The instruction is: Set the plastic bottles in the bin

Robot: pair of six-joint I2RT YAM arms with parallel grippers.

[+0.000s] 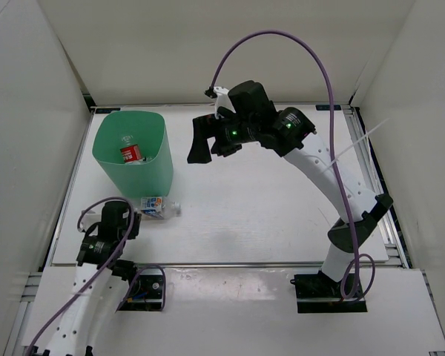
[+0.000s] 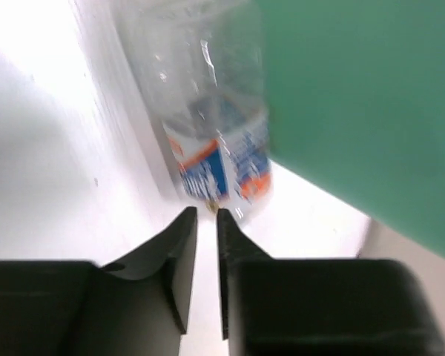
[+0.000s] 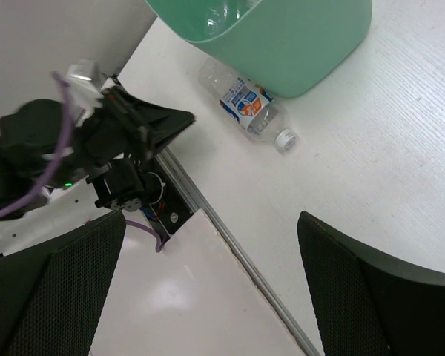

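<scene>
The mint-green bin point(image 1: 144, 170) stands at the far left; it also shows in the left wrist view point(image 2: 356, 111) and the right wrist view point(image 3: 297, 44). A red-labelled bottle point(image 1: 130, 153) lies inside it, with clear plastic beside it. The blue-and-white-labelled bottle point(image 1: 157, 207) lies on its side on the table against the bin's near side point(image 2: 215, 133) point(image 3: 248, 104). My left gripper point(image 1: 136, 217) point(image 2: 205, 215) is nearly shut and empty, its tips just short of that bottle. My right gripper point(image 1: 210, 148) point(image 3: 211, 219) is open and empty, high above the table's middle. The dark-labelled bottle is out of view.
White walls enclose the table on the left, back and right. A metal rail point(image 3: 230, 245) runs along the table's near edge. A purple cable point(image 1: 282, 37) arcs above the right arm.
</scene>
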